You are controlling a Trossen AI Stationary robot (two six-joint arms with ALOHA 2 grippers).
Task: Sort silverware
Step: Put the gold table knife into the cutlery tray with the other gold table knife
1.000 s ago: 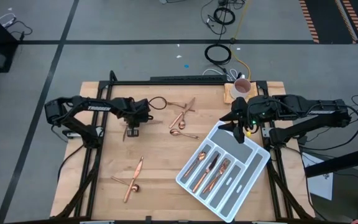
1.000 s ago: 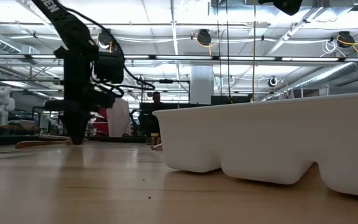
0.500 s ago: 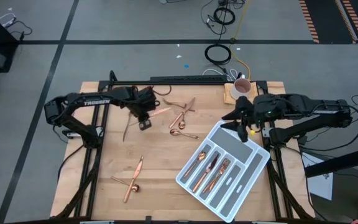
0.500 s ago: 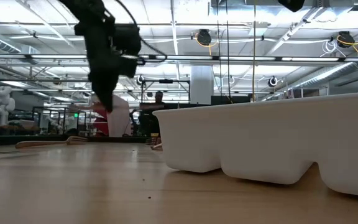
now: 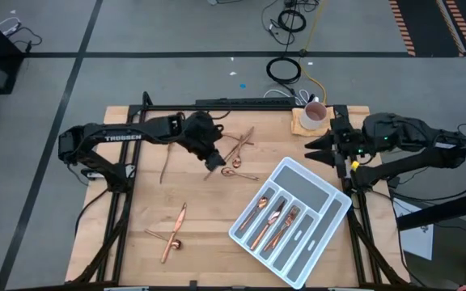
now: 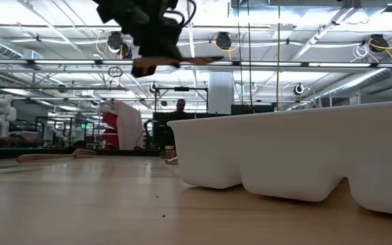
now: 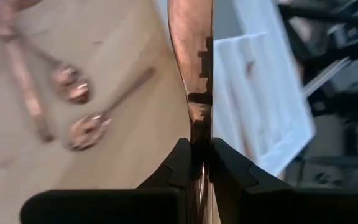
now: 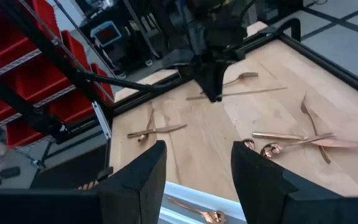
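The knife point(image 7: 191, 68) is off the worktop point(image 5: 209, 218) now, pinched edge-on between the closed fingers point(image 7: 225, 168) of the left gripper point(image 5: 212, 160). A second ago that gripper stood low over the left part of the worktop; it has since risen and swung right, and now hangs above the loose spoons point(image 5: 235, 167) near the worktop's middle, between where it started and the tray point(image 5: 324, 187). In the low view the knife point(image 6: 182, 62) lies roughly level, well above the wood. That suggests the pick-up succeeded and the carry to the tray is under way.

Three pieces point(image 5: 272, 217) already lie in the tray's slots. More silverware remains out: a crossed pair point(image 5: 171, 234) near the front left and a dark piece point(image 5: 164, 167) at the left.

The left arm reaches far across, wrist turned toward the tray. The right gripper point(image 5: 330, 145) has pulled back from the tray toward the worktop's right edge, by the cup point(image 5: 315, 114); its fingers point(image 8: 135, 180) stand apart and hold nothing.
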